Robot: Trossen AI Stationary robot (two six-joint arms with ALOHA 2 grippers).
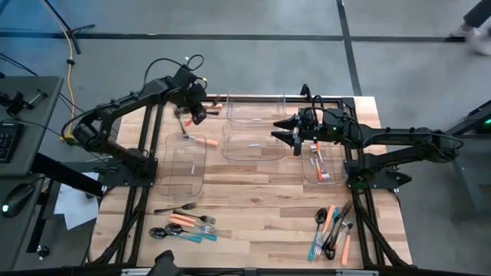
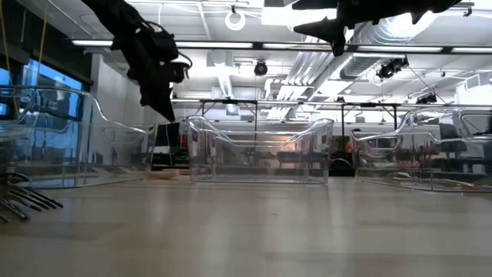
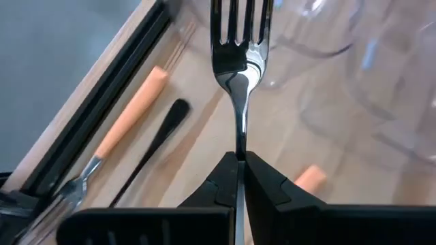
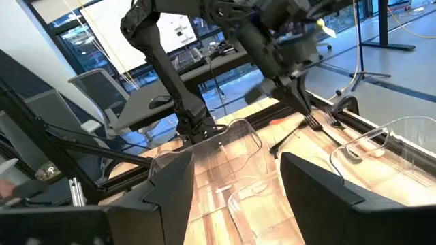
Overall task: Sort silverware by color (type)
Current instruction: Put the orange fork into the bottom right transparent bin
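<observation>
My left gripper (image 1: 196,115) hangs over the table's far left and is shut on a dark shiny fork (image 3: 238,41). The fork's tines point away past the fingertips. On the wood beneath it lie an orange-handled fork (image 3: 129,116), a thin black utensil (image 3: 160,136) and another orange handle (image 1: 203,141). My right gripper (image 1: 285,130) stands open and level above the middle clear bin (image 1: 253,146), with nothing between its fingers (image 4: 235,177). More silverware lies in two heaps near the front edge, one on the left (image 1: 184,224) and one on the right (image 1: 334,230). My left gripper pinches the fork's thin neck (image 3: 240,146), just below the tines' base, between its two fingertips. The fingers slant down from above and lie along the fork. The handle's end is hidden behind the fingers. The fork is lifted clear of the table and sticks out straight beyond the fingertips.
Clear bins stand at the left (image 1: 184,165), far middle (image 1: 257,107) and right (image 1: 322,165); the right one holds orange-handled forks. Dark frame rails (image 1: 146,146) run along the table's sides. Bare wood lies between the bins and the front heaps.
</observation>
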